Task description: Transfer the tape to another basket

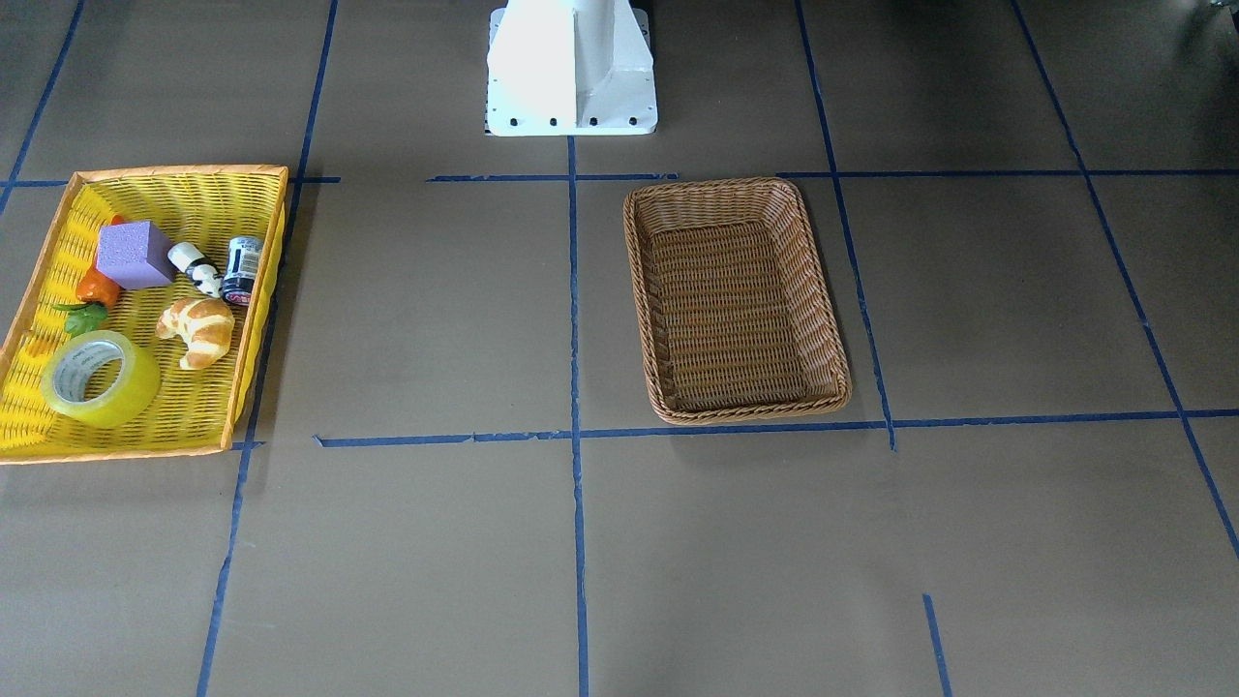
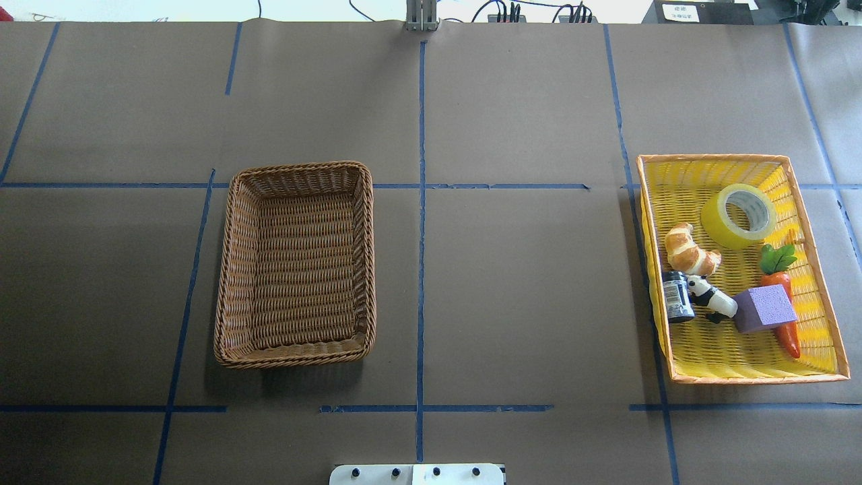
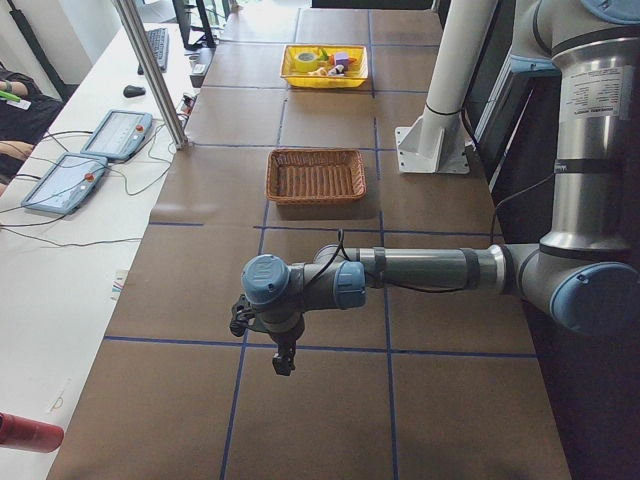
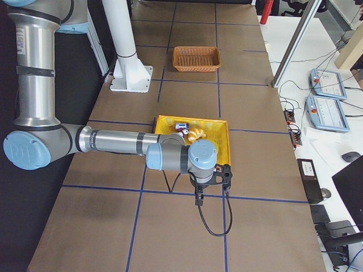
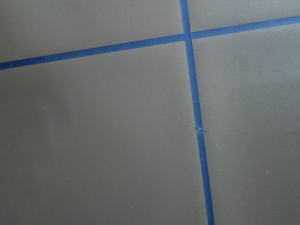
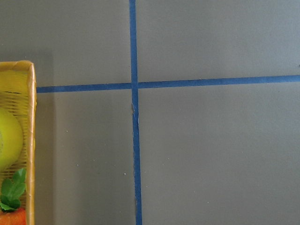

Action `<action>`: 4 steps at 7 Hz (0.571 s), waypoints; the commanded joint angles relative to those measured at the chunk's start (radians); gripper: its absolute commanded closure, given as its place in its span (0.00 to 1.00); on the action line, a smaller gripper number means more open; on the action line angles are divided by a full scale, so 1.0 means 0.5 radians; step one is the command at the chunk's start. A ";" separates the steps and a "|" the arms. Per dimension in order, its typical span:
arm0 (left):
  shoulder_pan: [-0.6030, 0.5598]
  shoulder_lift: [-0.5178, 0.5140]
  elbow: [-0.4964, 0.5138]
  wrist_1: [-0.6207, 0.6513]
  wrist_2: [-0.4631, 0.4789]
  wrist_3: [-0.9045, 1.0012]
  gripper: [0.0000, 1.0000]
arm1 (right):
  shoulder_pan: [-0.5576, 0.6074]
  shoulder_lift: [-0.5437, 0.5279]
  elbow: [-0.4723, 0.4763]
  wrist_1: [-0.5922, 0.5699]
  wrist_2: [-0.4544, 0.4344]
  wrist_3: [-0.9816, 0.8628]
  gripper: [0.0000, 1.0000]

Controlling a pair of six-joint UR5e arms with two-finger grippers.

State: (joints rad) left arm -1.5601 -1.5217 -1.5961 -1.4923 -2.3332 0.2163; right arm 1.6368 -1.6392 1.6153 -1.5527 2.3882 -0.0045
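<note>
The tape is a yellow roll lying flat in the yellow tray, at its corner farthest from the robot base. It also shows in the overhead view and at the left edge of the right wrist view. The brown wicker basket stands empty near the table's middle, also in the overhead view. My left gripper hangs over bare table far from both baskets. My right gripper hangs just beyond the yellow tray's outer end. Both are wide open.
The yellow tray also holds a croissant, a purple block, a carrot, a panda figure and a small dark can. The white robot base stands behind the baskets. Blue tape lines grid the brown table.
</note>
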 commanded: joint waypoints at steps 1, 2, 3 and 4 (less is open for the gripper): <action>0.000 0.003 -0.005 -0.004 0.000 0.003 0.00 | 0.000 -0.004 -0.003 0.004 0.000 -0.009 0.00; 0.000 0.003 -0.005 -0.004 0.000 0.003 0.00 | 0.000 -0.007 -0.006 0.004 -0.003 -0.009 0.00; 0.000 0.003 -0.005 -0.004 0.000 0.003 0.00 | 0.000 -0.007 -0.009 0.004 -0.006 0.000 0.00; 0.000 0.003 -0.005 -0.004 0.000 0.003 0.00 | 0.000 -0.007 -0.009 0.004 -0.006 0.003 0.00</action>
State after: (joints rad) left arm -1.5600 -1.5203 -1.5983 -1.4940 -2.3332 0.2178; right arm 1.6368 -1.6425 1.6115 -1.5509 2.3861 -0.0056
